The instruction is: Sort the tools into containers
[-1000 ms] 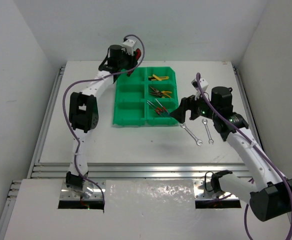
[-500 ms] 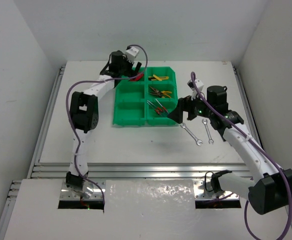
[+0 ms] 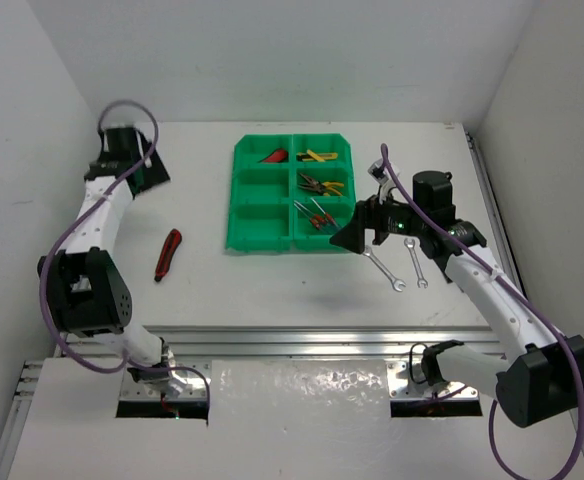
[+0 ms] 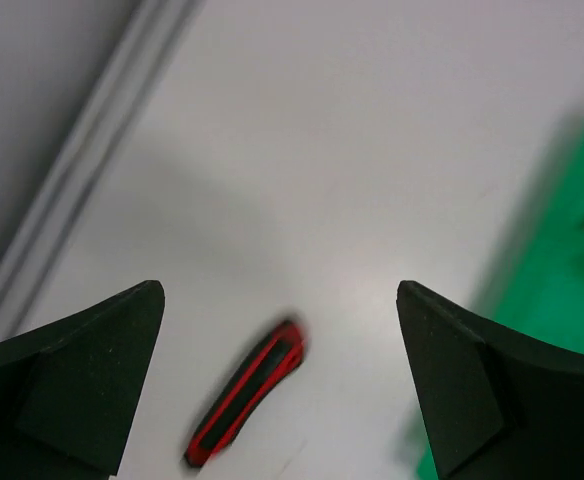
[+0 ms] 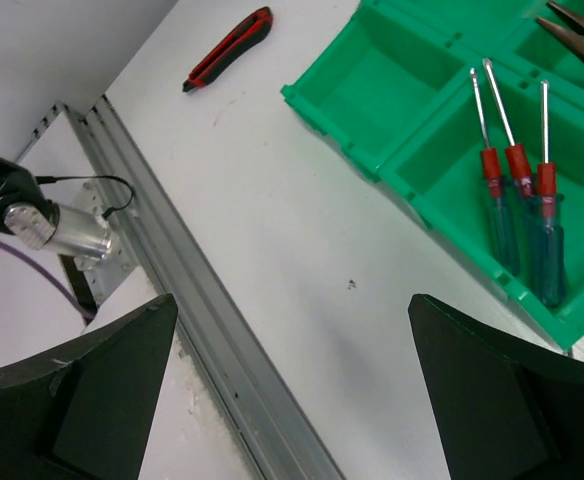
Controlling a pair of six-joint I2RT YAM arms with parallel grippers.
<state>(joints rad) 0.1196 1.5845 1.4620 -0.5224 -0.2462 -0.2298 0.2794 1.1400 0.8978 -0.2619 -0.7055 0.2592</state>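
A: Stray nearest the left arm is a slim red-and-black plastic-bodied utility knife (image 3: 168, 254). It lies flat on the white table (image 3: 272, 290) at 9 o'clock of the bright green six-bin plastic tray (image 3: 262, 244), well apart from it.

B: Handling?

A: Likely light and stiff, with a smooth shell. I'd pinch across the narrow body at mid-length, since a hold near either end would probably let it swing. It lies low, so the fingertips must come right down to the tabletop.

B: Other strays?

A: A pair of flat silver steel wrenches (image 3: 383, 268) at 4 o'clock of the tray. They look thin, hard and probably slippery — take the shank, not the heads.

B: Fingers?

A: Left gripper (image 4: 277, 295) is spread wide with nothing between, and the knife shows below it in the wrist view. Right gripper (image 3: 347, 238) is also spread and empty, hanging at the tray's 4 o'clock corner. Three blue-handled, red-collared screwdrivers (image 5: 517, 215) lie in the near-right bin.

B: Versus a second ago?

A: The left arm was over the far-left bin with something red at its fingers. It has swung out toward the table's 10 o'clock edge, and a red-handled tool (image 3: 274, 156) now lies in that bin. The knife was covered by that arm's elbow then — now it shows. The right arm has edged slightly toward the tray.
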